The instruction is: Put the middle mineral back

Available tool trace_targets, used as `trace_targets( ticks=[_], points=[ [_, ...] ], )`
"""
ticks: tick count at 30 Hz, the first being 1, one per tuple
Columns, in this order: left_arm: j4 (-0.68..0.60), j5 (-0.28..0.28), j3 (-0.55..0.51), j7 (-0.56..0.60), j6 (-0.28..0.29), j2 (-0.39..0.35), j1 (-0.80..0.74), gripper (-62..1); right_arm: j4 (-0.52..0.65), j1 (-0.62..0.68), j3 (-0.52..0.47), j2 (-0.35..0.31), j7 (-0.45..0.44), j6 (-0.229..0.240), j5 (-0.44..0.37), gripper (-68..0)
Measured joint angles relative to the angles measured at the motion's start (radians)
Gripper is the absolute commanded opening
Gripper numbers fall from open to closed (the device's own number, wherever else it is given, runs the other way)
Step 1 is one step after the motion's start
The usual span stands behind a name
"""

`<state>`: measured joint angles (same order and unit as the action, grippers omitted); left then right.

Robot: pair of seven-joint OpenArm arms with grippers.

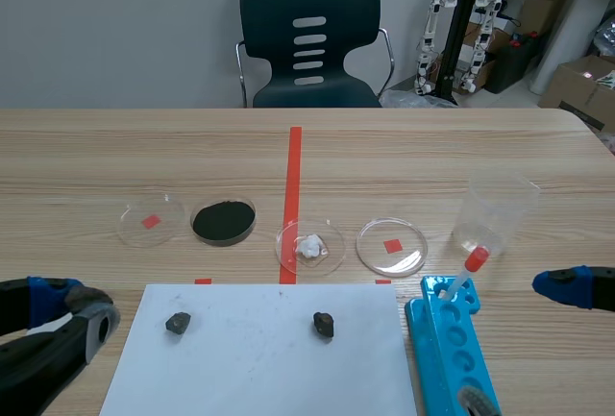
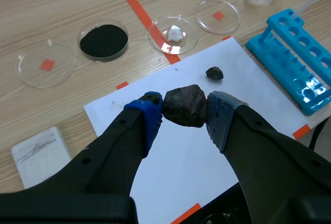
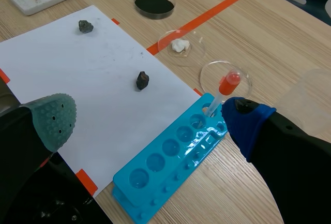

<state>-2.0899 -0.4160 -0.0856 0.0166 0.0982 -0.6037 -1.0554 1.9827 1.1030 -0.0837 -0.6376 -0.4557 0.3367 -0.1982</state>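
A dark brown mineral (image 2: 184, 104) is pinched between the pads of my left gripper (image 2: 185, 114), held in the air left of a white paper sheet (image 1: 255, 363). In the scene view my left gripper (image 1: 75, 312) is at the table's front left, and the held mineral shows between its pads. Two smaller dark minerals lie on the sheet, one at the left (image 1: 178, 322) and one at the right (image 1: 324, 325), with a bare gap between them. My right gripper (image 1: 575, 286) is open at the front right, beside the blue rack (image 3: 170, 157), with nothing between its fingers.
Behind the sheet is a row of dishes: an empty dish (image 1: 151, 221), a dish of black powder (image 1: 223, 221), a dish with a white lump (image 1: 309, 247) and another empty dish (image 1: 391, 246). A clear beaker (image 1: 495, 212) stands at the right. A red-bulbed dropper (image 1: 466, 272) rests in the rack. A white block (image 2: 40, 151) lies left of the sheet.
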Motion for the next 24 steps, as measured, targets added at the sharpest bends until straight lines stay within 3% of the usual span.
trace_targets(
  ticks=[5, 12, 20, 24],
  points=[
    [0.000, 0.000, 0.031, -0.151, 0.000, 0.000, 0.118, -46.4, 0.000, 0.000, 0.000, 0.000, 0.000, 0.000, 0.000, -8.8],
    [0.001, 0.024, 0.200, -0.301, -0.021, 0.000, 0.326, -46.4, 0.000, 0.000, 0.000, 0.000, 0.000, 0.000, 0.000, -8.8],
    [0.080, 0.032, 0.433, -0.345, -0.156, 0.001, 0.550, -46.4, 0.000, 0.000, 0.000, 0.000, 0.000, 0.000, 0.000, -8.8],
    [0.170, 0.039, 0.533, -0.390, -0.225, 0.036, 0.658, -46.4, 0.000, 0.000, 0.000, 0.000, 0.000, 0.000, 0.000, -8.8]
  ],
)
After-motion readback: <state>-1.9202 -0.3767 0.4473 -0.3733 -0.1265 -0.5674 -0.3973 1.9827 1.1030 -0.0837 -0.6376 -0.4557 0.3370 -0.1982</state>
